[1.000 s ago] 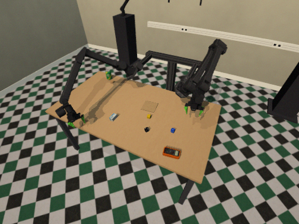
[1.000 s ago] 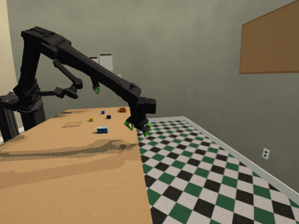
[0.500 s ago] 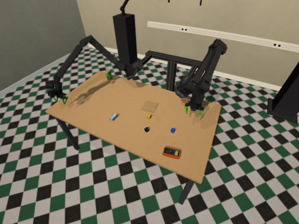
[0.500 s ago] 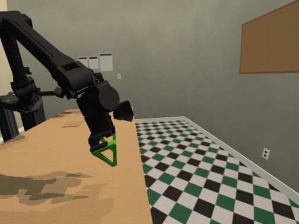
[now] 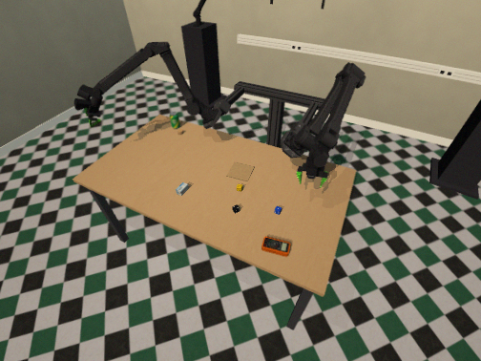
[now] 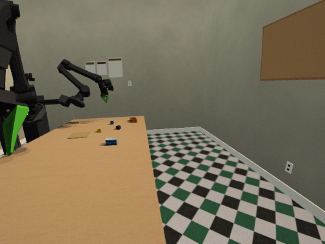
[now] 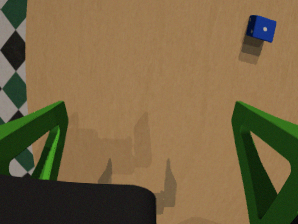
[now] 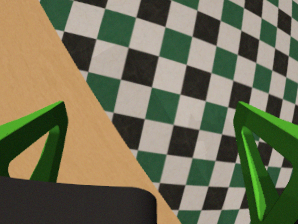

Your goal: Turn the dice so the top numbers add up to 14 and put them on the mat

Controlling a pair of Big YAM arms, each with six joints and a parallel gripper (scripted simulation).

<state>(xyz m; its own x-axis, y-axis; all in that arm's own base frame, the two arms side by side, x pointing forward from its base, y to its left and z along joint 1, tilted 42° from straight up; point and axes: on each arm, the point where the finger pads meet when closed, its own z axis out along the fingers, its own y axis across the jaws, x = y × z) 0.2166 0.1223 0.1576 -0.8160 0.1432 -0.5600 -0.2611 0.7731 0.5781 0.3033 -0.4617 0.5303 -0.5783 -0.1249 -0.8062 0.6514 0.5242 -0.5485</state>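
Wooden table (image 5: 205, 167) (image 6: 97, 181) carries all the loose items. Left gripper (image 5: 311, 180) (image 6: 105, 98) (image 7: 150, 105) is above one end, fingers wide apart, nothing between them. Right gripper (image 5: 92, 120) (image 6: 13, 133) (image 8: 152, 105) is also spread wide and unloaded, out past the table edge. Thin square mat (image 5: 240, 171) (image 6: 78, 135) lies flat. Orange-cased multimeter (image 5: 276, 245) (image 6: 133, 120) is near the long edge, blue-and-white box (image 5: 181, 188) (image 6: 111, 141) well apart from it. All three dice are on the wood, off the mat: yellow die (image 5: 240, 187) (image 6: 99, 130) nearest it, black die (image 5: 236, 208) (image 6: 118, 127) and blue die (image 5: 278, 210) (image 6: 111, 122) (image 7: 261, 29) farther. Blue shows one pip; yellow and black too small to read.

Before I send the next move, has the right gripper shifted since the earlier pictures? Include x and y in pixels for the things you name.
Yes. In the top view, the right gripper (image 5: 93, 117) (image 6: 9, 152) (image 8: 150, 111) has moved up the picture, away from the front-left corner of the table (image 5: 143, 177) (image 6: 97, 193) (image 7: 100, 60) (image 8: 30, 60).
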